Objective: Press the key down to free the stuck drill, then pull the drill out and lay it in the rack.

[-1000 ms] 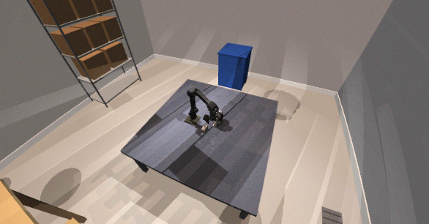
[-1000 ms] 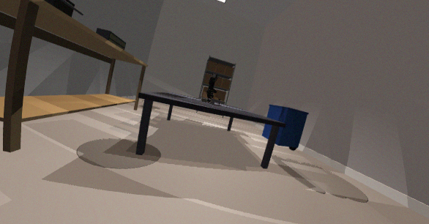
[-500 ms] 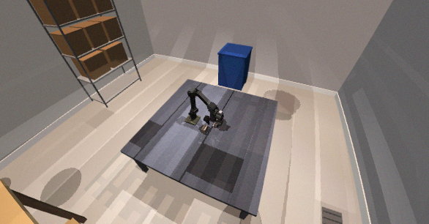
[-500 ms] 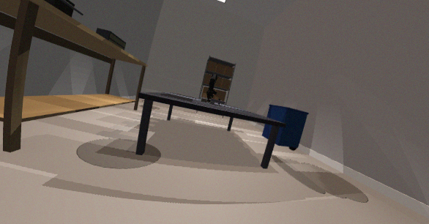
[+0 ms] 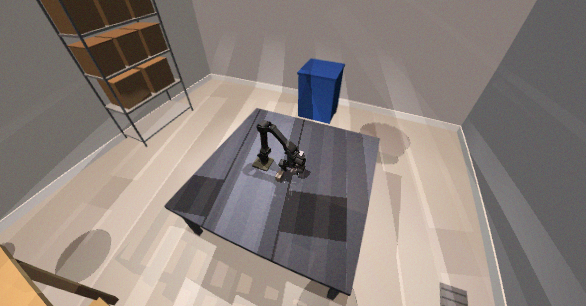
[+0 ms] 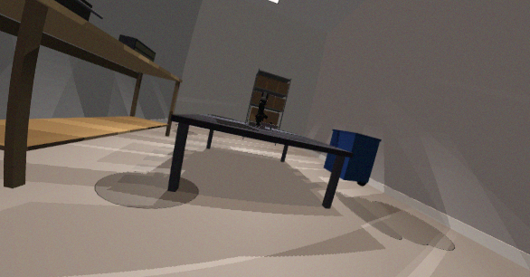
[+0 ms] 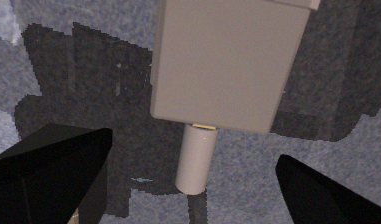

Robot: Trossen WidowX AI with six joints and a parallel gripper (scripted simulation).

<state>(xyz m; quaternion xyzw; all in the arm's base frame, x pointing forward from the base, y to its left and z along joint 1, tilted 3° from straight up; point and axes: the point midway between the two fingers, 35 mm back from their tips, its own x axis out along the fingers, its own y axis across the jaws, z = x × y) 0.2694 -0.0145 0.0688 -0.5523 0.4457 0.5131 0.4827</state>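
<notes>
A grey-beige block-shaped housing [image 7: 226, 65] fills the upper middle of the wrist view. A pale round rod [image 7: 195, 162], perhaps the drill's end, sticks out of its near face, with a thin brass ring [image 7: 204, 126] where they meet. My gripper [image 7: 196, 147] [image 5: 292, 170] is wide open and empty, low over the table [image 5: 240, 216]. In the wrist view its fingertips appear on either side of the rod, apart from it. The key cannot be made out. A small dark block [image 7: 97, 192] with a tan part shows behind the left finger; whether it is the rack I cannot tell.
In the top view a small tan object [image 5: 279, 176] sits beside the gripper, near the arm's base [image 5: 263, 164]. A blue bin [image 5: 320, 88] [image 6: 354, 155] stands on the floor beyond the table. A shelf with boxes stands farther off.
</notes>
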